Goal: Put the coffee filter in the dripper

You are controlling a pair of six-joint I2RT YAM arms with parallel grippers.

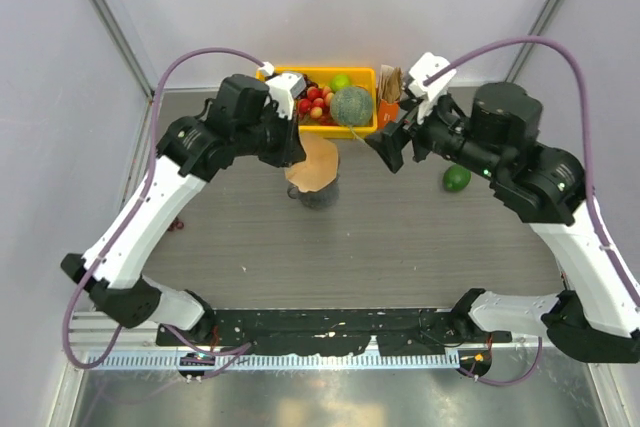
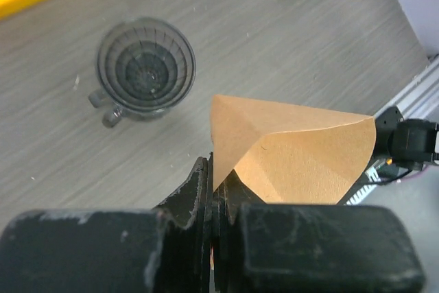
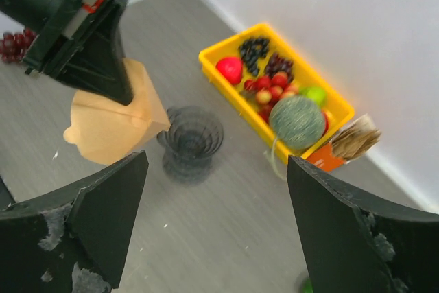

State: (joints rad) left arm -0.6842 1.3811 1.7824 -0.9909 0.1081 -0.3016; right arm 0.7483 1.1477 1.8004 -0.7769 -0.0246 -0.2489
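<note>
Mostly hidden in the overhead view: the dripper (image 1: 322, 197), covered by the coffee filter (image 1: 314, 164), with only a dark lower edge peeking out. Cut off at the bottom of the left wrist view: the pinched edge of the filter (image 2: 295, 149), lost between the fingers of the left gripper (image 2: 210, 178), clamped tight on the paper. Soft and blurred in the right wrist view, but with the handle still to make out on the dripper (image 3: 192, 138) there. Hard to tell from that side whether paper and rim touch.

Tan filter held in the air above the grey tabletop (image 2: 274, 46), beside the dripper and not inside it. Partly puffed open, hanging from the left gripper (image 3: 103, 66), long axis running sideways, one folded corner of the filter (image 3: 113, 125) aimed toward the dripper. Dripper (image 2: 145, 66) upright, mouth up, small handle at lower left.

Right gripper (image 3: 218, 169) spread wide, nothing between its fingers. Behind it, a yellow tray (image 3: 212, 66) of fruit with a green melon (image 3: 296, 121).
</note>
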